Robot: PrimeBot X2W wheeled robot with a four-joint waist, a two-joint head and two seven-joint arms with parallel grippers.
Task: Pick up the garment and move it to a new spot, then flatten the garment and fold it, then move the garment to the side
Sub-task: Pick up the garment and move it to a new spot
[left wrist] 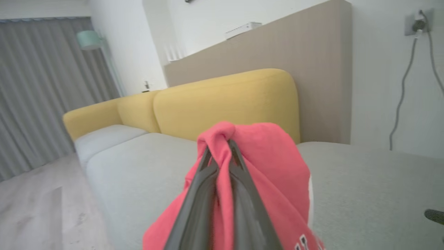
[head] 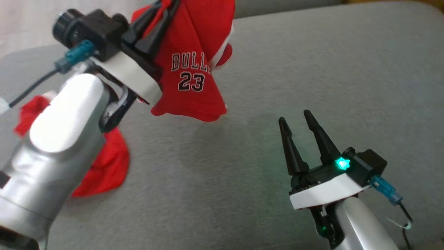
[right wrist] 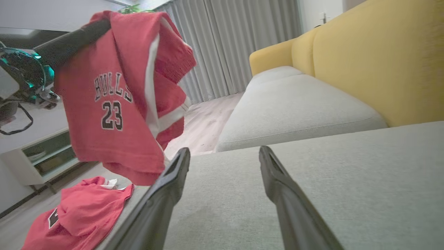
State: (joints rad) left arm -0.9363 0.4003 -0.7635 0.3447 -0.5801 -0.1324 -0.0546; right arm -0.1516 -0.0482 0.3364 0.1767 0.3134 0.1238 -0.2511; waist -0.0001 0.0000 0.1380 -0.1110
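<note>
The garment (head: 192, 69) is a red jersey with "BULLS 23" printed on it. It hangs bunched in the air above the grey cushion (head: 312, 69), clear of the surface. My left gripper (head: 165, 5) is shut on its top fold, and the left wrist view shows the cloth (left wrist: 274, 163) draped over the closed fingertips of that gripper (left wrist: 218, 144). My right gripper (head: 295, 117) stands open and empty low over the cushion, to the right of the jersey. In the right wrist view the jersey (right wrist: 111, 104) dangles to the upper left of the open right gripper (right wrist: 224, 152).
A second red garment (head: 107, 166) lies crumpled on the cushion's left part, partly under my left forearm; it is also in the right wrist view (right wrist: 76, 215). A yellow sofa back (right wrist: 374, 59) rises behind. A low cabinet (right wrist: 45, 152) and grey curtains stand beyond the floor.
</note>
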